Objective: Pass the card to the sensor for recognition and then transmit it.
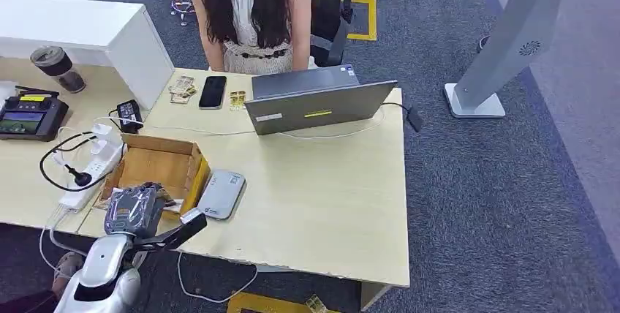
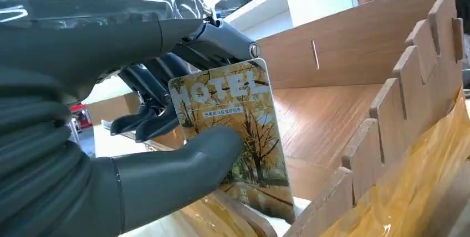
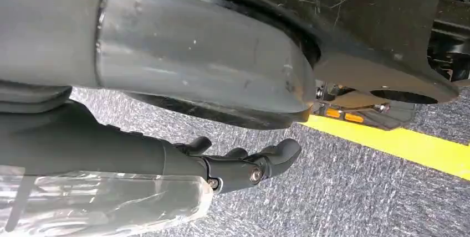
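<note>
At the near edge of a pale wooden desk (image 1: 322,181), the robot's left hand (image 1: 135,210) pinches a hotel key card (image 2: 238,132) between its thick grey thumb and darker fingers (image 2: 149,98), holding it upright over the near end of an open cardboard box (image 1: 157,163). The card, printed with yellow autumn trees and the word "MOTEL", sits just above the box's notched cardboard wall (image 2: 399,115). A grey card reader (image 1: 221,194) lies on the desk just beside the box. Farther back, a person (image 1: 252,13) sits behind an open grey laptop (image 1: 318,101), with a black phone (image 1: 213,91) nearby. The right hand (image 3: 244,165) hangs above grey carpet (image 3: 354,192), fingers loosely curled and holding nothing.
</note>
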